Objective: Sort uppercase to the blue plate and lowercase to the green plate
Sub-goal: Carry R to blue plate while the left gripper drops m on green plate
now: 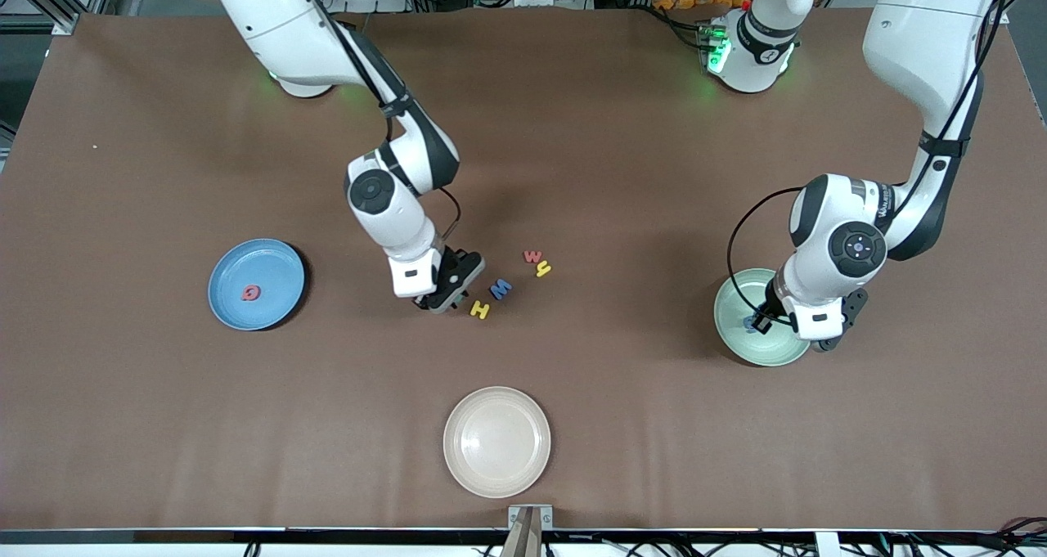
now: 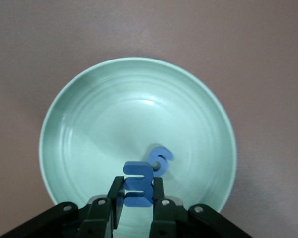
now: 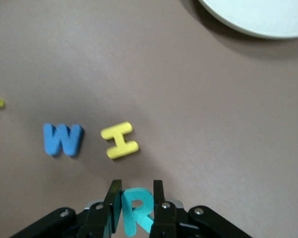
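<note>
**Sorting partly done: two letters placed, two in hand**

On the blue plate (image 1: pixel 256 284), toward the right arm's end of the desk (image 1: pixel 622 132), lies the red Q (image 1: pixel 250 294). A blue g (image 2: pixel 161 159) sits in the green plate (image 2: pixel 64 129). Over that plate the left pincer (image 2: pixel 137 194) pinches the m (image 2: pixel 137 183). At the letter cluster, the right pincer (image 3: pixel 136 198) pinches the R (image 3: pixel 137 208). H (image 3: pixel 119 140), W (image 3: pixel 63 139), w (image 1: pixel 532 256) and y (image 1: pixel 542 270) wait mid-desk (the cream plate (image 1: pixel 496 441) is bare). The arm's lettering is unreadable.
</note>
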Motion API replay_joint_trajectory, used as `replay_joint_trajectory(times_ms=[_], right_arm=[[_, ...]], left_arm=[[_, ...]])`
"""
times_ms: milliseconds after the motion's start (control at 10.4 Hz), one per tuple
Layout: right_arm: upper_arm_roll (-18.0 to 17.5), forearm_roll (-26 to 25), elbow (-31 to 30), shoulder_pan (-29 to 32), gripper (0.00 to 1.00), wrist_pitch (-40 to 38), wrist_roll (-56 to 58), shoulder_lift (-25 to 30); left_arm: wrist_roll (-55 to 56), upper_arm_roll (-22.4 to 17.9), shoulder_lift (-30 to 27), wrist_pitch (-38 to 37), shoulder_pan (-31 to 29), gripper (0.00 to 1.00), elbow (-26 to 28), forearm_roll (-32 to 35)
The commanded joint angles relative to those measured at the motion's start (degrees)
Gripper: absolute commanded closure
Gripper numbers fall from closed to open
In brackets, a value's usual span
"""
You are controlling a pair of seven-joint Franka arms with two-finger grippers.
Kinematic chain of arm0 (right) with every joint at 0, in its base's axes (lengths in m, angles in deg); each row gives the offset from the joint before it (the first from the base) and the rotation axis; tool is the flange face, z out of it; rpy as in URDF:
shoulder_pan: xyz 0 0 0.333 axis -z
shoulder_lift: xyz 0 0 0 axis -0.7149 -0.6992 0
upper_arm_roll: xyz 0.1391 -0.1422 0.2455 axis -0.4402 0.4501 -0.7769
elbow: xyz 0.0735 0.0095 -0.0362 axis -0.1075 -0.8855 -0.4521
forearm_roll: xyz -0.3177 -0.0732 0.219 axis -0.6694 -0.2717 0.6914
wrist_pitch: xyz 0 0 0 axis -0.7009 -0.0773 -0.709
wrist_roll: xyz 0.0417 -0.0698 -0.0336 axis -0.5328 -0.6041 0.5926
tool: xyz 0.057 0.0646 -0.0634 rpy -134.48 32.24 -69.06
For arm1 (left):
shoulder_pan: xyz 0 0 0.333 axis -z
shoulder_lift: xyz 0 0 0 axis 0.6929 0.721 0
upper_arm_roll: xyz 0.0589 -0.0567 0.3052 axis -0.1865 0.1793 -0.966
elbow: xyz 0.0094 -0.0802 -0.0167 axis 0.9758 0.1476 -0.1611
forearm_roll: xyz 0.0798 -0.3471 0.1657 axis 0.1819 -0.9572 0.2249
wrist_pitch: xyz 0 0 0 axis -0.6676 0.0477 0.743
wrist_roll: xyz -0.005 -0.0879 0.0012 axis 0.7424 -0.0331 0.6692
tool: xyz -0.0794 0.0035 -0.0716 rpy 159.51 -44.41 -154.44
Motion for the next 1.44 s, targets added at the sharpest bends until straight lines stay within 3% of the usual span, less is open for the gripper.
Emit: replay_joint_trajectory(times_ms=[0,96,481,769,1154,1346], right_arm=[[2.3,0.1,-2.2,2.8,1.0,-9.9,4.7,5.8],[5.2,0.1,-2.1,2.8,1.0,-16.4,5.5,7.7],[16.9,-0.3,-2.2,2.8,1.0,-29.1,8.2,11.5],[22.2,-0.4,-4.2,2.9,1.0,-28.7,8.9,11.2],[22.7,-0.4,-4.8,7.0,1.0,-27.2,12.9,10.8],[22.7,-0.3,-7.9,9.2,1.0,-21.2,15.4,10.0]], left_arm=[[-1.3,0.5,-0.5,-2.4,-1.1,0.95,0.2,1.2],[-1.3,0.5,-0.5,-2.6,-1.1,0.01,0.3,1.4],[-0.8,1.2,-0.6,-2.6,1.8,0.0,-0.2,1.4],[0.8,1.2,-0.3,-2.6,7.0,0.0,-0.9,0.4],[10.3,1.4,1.4,-2.6,12.5,0.0,-4.5,0.4],[12.0,1.4,1.8,-2.5,14.3,0.0,-4.5,0.4]])
